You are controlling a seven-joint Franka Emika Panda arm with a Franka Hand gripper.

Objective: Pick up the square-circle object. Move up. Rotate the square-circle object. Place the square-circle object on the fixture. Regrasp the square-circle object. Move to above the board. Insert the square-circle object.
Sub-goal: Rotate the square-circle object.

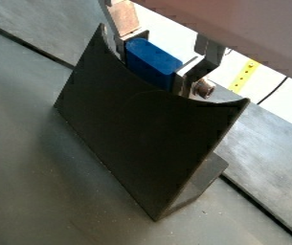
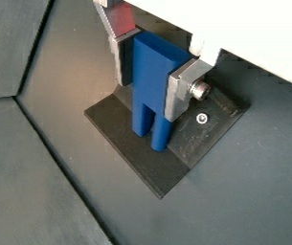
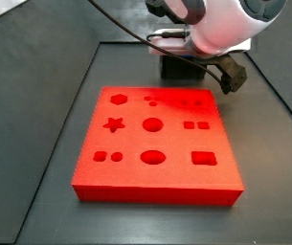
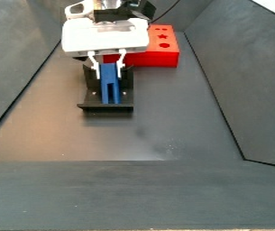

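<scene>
The square-circle object [image 2: 151, 86] is a blue piece held upright, its two prongs pointing down at the fixture's base plate [image 2: 174, 155]. In a wrist view its top [image 1: 152, 57] sits in the U-shaped notch of the dark fixture [image 1: 135, 134]. My gripper [image 2: 148, 92] is shut on it, one silver finger [image 2: 178, 94] on each side. In a side view the gripper [image 4: 109, 65] holds the blue piece [image 4: 109, 81] over the fixture [image 4: 107, 101]. The red board [image 3: 155, 144] lies in front of the fixture [image 3: 184, 69]. The piece is hidden in that view.
The board [image 4: 164, 45] lies right beside the fixture. Dark sloped walls [image 4: 32, 81] border the floor on both sides. A black cable [image 3: 123, 27] runs to the arm's white hand [image 3: 218, 24]. A white and yellow strip [image 1: 247, 73] shows beyond the floor's edge.
</scene>
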